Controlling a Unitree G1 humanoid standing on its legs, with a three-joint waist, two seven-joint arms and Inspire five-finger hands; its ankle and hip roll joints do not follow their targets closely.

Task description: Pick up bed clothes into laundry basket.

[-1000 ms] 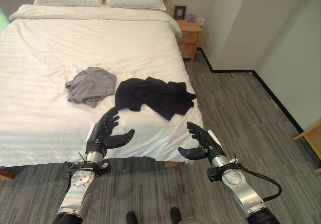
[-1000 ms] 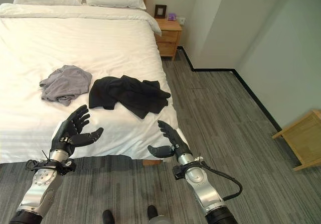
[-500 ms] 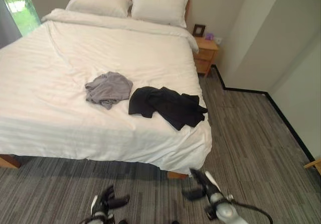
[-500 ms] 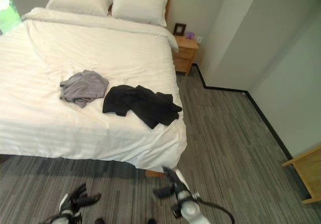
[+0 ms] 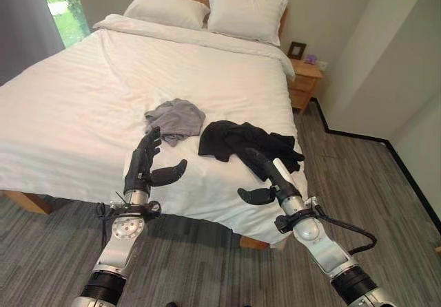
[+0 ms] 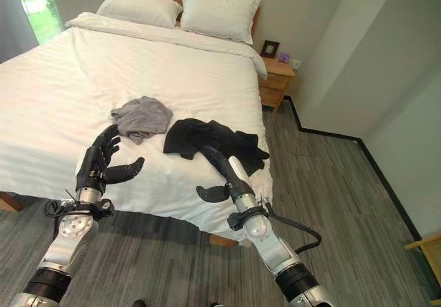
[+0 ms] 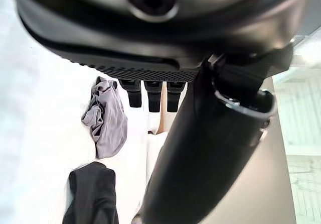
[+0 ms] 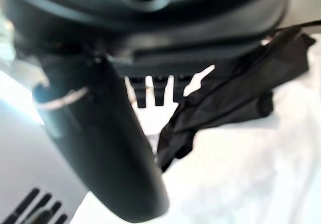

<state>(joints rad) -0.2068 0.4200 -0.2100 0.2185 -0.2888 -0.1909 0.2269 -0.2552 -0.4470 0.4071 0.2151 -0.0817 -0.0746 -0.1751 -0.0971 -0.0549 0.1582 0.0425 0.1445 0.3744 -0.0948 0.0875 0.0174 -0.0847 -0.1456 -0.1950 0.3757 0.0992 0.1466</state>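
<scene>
A crumpled grey garment (image 5: 176, 119) lies on the white bed (image 5: 83, 87), with a black garment (image 5: 244, 139) beside it near the bed's right edge. My left hand (image 5: 143, 162) hovers over the bed's front edge, short of the grey garment, fingers straight and thumb out, holding nothing. My right hand (image 5: 265, 177) is raised just in front of the black garment, fingers stretched toward it, empty. The left wrist view shows the grey garment (image 7: 106, 123) and black garment (image 7: 93, 194) past the straight fingers. The right wrist view shows the black garment (image 8: 235, 93) close beyond the fingers.
Two pillows (image 5: 244, 14) lie at the headboard. A wooden nightstand (image 5: 304, 83) with a small frame stands right of the bed. Grey striped carpet (image 5: 358, 176) runs along the bed's right side to the wall. A window (image 5: 62, 1) with a dark curtain is at the far left.
The camera has shifted, so the bed sits differently in view. Both hands have come up from the picture's lower edge to the bed's front edge, the right one close to the black garment.
</scene>
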